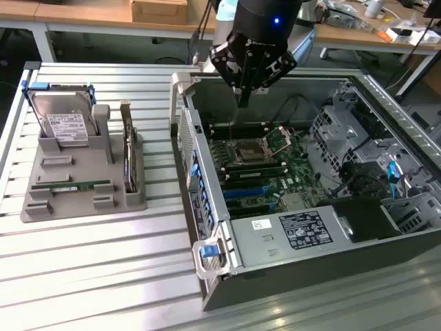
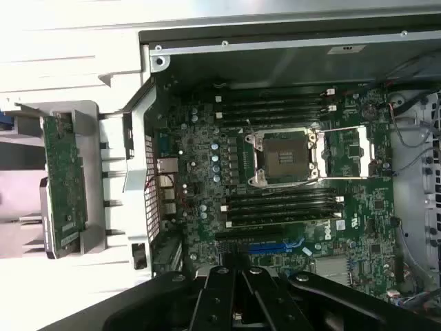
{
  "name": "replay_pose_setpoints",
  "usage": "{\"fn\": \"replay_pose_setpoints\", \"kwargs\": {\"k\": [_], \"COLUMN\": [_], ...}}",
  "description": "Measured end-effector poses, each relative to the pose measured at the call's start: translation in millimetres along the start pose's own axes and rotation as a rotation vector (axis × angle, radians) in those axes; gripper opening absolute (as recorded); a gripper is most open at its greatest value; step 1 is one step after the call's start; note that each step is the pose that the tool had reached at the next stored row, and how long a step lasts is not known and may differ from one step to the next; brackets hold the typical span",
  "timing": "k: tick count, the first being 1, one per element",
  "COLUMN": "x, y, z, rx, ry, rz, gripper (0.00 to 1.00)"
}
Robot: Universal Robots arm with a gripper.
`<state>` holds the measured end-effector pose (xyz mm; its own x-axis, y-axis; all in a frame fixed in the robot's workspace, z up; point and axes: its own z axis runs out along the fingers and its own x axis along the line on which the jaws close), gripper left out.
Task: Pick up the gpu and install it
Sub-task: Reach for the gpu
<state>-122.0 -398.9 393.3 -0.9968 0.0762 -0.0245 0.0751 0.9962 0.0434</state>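
Slatted metal table (image 1: 83, 276) bearing an open computer case (image 1: 289, 270), motherboard (image 1: 275, 172) exposed. At the exterior view's left, a grey holder (image 1: 76, 200). Above the case's far wall, black claw (image 1: 242, 96), clenched, gripping nothing. In the holder, well apart from the claw, gpu (image 1: 127, 148) standing on edge.

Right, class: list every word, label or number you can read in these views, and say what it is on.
None can be read.
Hard drive, white label: print too small.
Grey metal box in the computer case, black label: too small.
White sticker beside it: too small.
Gripper, white lettering on its body: blurred.
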Motion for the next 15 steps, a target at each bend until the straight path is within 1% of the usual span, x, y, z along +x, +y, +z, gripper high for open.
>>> {"fn": "replay_pose_setpoints", "kwargs": {"k": [1, 11, 15], "x": [10.1, 15.4, 22.9], "y": [-0.8, -1.2, -1.8], "z": [-0.2, -0.4, -0.6], "rx": [-0.0001, 0.0, 0.0], "ry": [-0.0001, 0.0, 0.0], "rz": [0.0, 0.0, 0.0], "gripper": [0.11, 0.11, 0.11]}}
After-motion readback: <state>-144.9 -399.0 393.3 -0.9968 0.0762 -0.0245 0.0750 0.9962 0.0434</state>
